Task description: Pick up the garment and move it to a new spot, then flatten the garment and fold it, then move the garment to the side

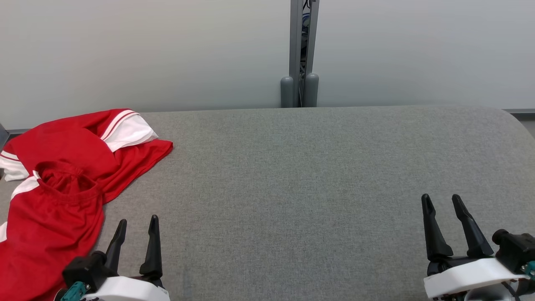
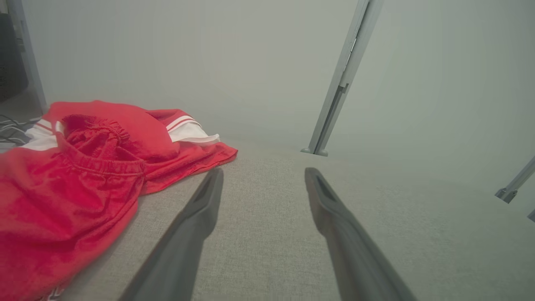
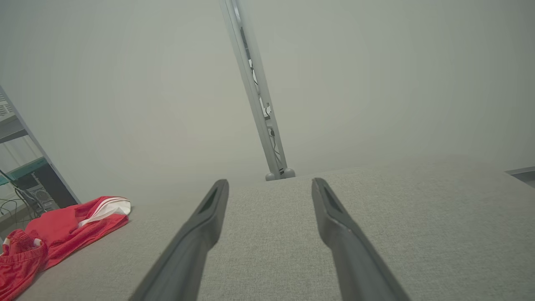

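the garment (image 1: 62,179) lies bunched at the left, untouched. both claws, left gripper (image 1: 138,228) and right gripper (image 1: 442,205), gape empty, likely ready to grab it.

Head view: high, looking forward and down over the grey table (image 1: 292,167), wall (image 1: 125,50) at 12 o'clock | Left wrist view: low over the table, close to the red garment (image 2: 62,188) at 9 o'clock | Right wrist view: low, garment far off at 8 o'clock | Shared by all: garment, table, post (image 1: 294,50).
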You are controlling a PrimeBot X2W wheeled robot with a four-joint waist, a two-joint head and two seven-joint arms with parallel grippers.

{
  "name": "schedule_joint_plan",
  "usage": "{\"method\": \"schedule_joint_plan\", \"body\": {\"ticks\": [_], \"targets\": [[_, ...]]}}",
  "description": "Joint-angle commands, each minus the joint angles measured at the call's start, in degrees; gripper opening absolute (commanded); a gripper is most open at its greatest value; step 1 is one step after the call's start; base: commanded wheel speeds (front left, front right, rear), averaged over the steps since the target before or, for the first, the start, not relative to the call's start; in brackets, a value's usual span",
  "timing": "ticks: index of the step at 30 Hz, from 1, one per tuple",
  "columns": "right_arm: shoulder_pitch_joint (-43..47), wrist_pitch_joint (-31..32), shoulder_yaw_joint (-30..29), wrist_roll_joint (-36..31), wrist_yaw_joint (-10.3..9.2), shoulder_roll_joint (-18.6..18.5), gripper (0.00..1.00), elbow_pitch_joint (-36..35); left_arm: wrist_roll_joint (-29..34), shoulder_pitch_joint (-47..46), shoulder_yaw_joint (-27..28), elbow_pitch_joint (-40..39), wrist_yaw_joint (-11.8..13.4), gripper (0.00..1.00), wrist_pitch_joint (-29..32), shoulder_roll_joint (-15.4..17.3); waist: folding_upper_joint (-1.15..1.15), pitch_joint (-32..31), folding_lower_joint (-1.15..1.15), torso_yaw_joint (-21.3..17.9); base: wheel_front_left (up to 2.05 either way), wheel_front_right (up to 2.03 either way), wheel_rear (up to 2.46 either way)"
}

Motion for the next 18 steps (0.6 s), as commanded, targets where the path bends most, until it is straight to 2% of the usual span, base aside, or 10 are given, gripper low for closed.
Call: {"method": "schedule_joint_plan", "body": {"ticks": [1, 18], "targets": [[0.36, -0.79, 0.18, -1.74, 0.09, -0.56, 1.00, -0.11, 1.42, 0.03, 0.13, -0.02, 0.32, 1.00, -0.56, 0.25, 0.00, -0.13, 0.00, -0.01, 0.00, 0.00, 0.00], [-0.20, -3.25, 1.06, -9.17, 0.11, -0.67, 1.00, 2.07, 7.25, 0.89, -0.10, 1.97, 0.46, 1.00, -2.05, 0.05, 0.00, -0.93, 0.00, 0.06, 0.00, 0.00, 0.00]]}}
